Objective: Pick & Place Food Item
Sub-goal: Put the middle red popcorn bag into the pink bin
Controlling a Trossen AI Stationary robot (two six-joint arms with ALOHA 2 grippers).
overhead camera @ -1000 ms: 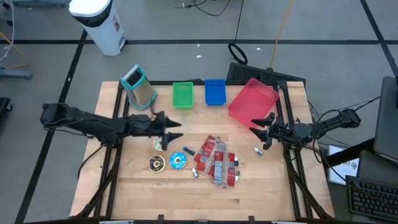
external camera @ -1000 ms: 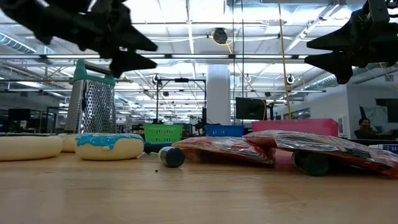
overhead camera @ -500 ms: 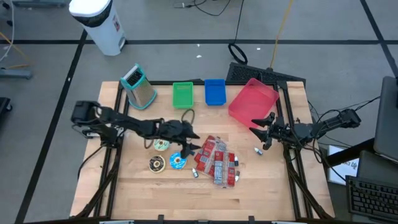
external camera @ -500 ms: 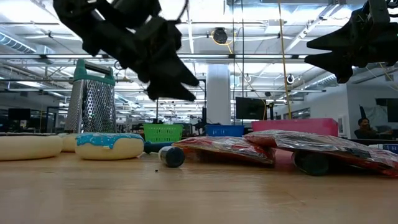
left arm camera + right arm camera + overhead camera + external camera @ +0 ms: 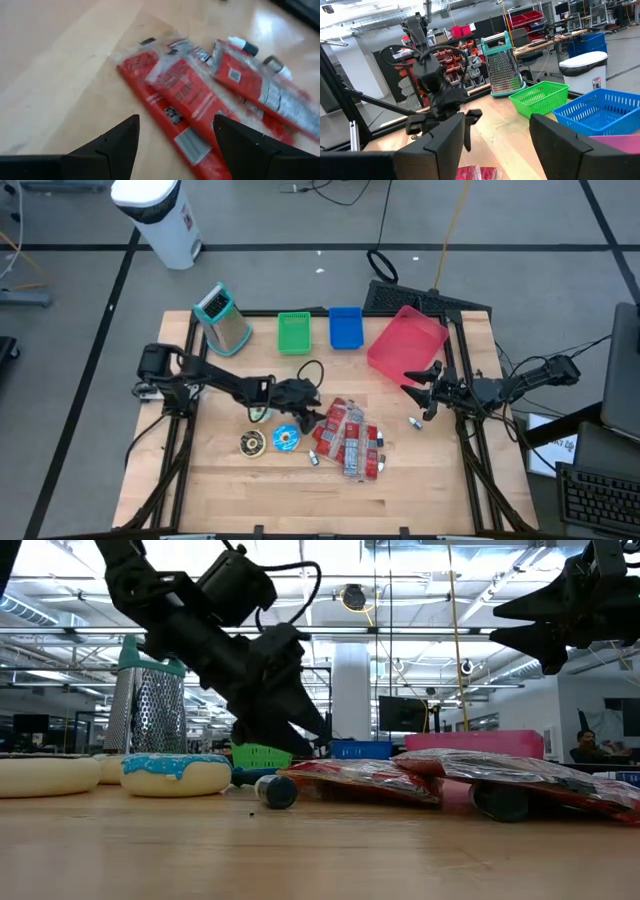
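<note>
The left gripper [image 5: 318, 418] hangs with its jaws spread just above the near edge of a heap of glossy red plastic snack packets [image 5: 348, 437], flat and crinkled, on the pale wooden table [image 5: 400, 490]. Three round frosted doughnuts [image 5: 285, 438] lie beside the heap. The right gripper [image 5: 428, 392], fingers apart and holding nothing, waits near the pink basket [image 5: 405, 340], one of three baskets beside a steel grater [image 5: 224, 319].
</note>
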